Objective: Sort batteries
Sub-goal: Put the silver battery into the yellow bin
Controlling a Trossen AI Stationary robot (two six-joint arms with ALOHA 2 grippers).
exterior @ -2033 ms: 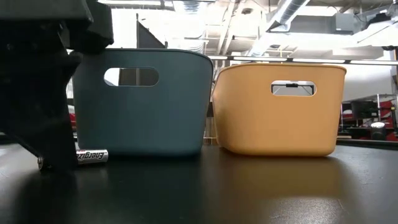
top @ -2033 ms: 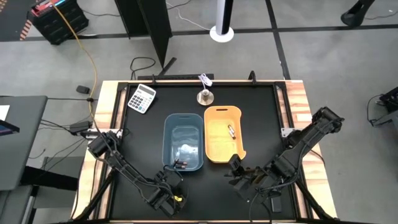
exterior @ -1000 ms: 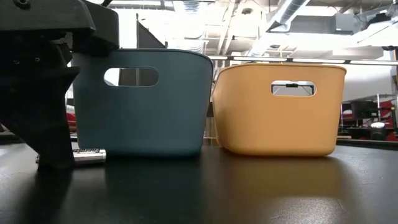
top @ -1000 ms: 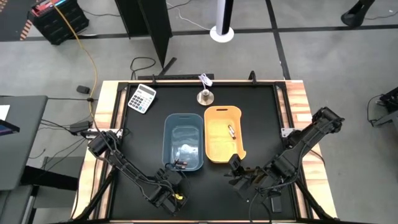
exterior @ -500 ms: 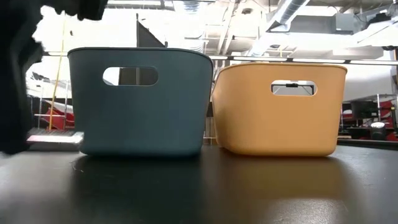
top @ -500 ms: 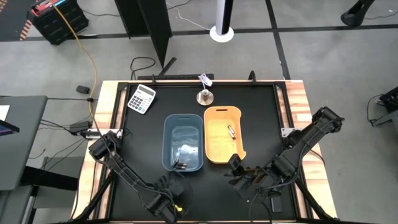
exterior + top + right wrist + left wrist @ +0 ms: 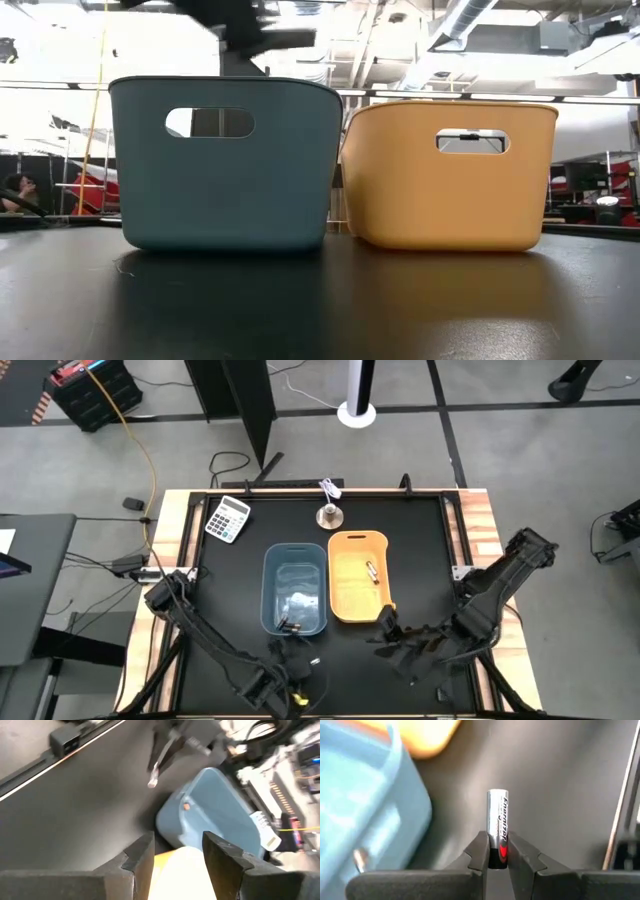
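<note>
A silver battery (image 7: 497, 820) with a dark, red-marked end is lifted above the table, and my left gripper (image 7: 305, 668) is shut on it just in front of the blue bin (image 7: 295, 588). The right wrist view shows that same battery (image 7: 152, 779) in the air. More batteries (image 7: 290, 625) lie on the blue bin's floor, and one battery (image 7: 372, 571) lies in the orange bin (image 7: 358, 575). My right gripper (image 7: 172, 851) stands open and empty by the orange bin's near right corner. My left gripper pinches the battery's dark, red-marked end (image 7: 498, 854) between its two fingers. The battery runs in line with the fingers, its silver length sticking out past their tips. It is clear of the table, slanting down from the fingers.
The two bins stand side by side at mid-table, the blue bin (image 7: 225, 165) left of the orange bin (image 7: 450, 175). At the far edge are a calculator (image 7: 228, 517) and a small round metal object (image 7: 329, 515). Bare black tabletop (image 7: 230, 600) lies left of the bins.
My left gripper, down at the table by the blue bin's near left corner, has lifted the battery that lay there. It has risen and swung toward the table's near edge and to the right. The battery is now clear of the table.
</note>
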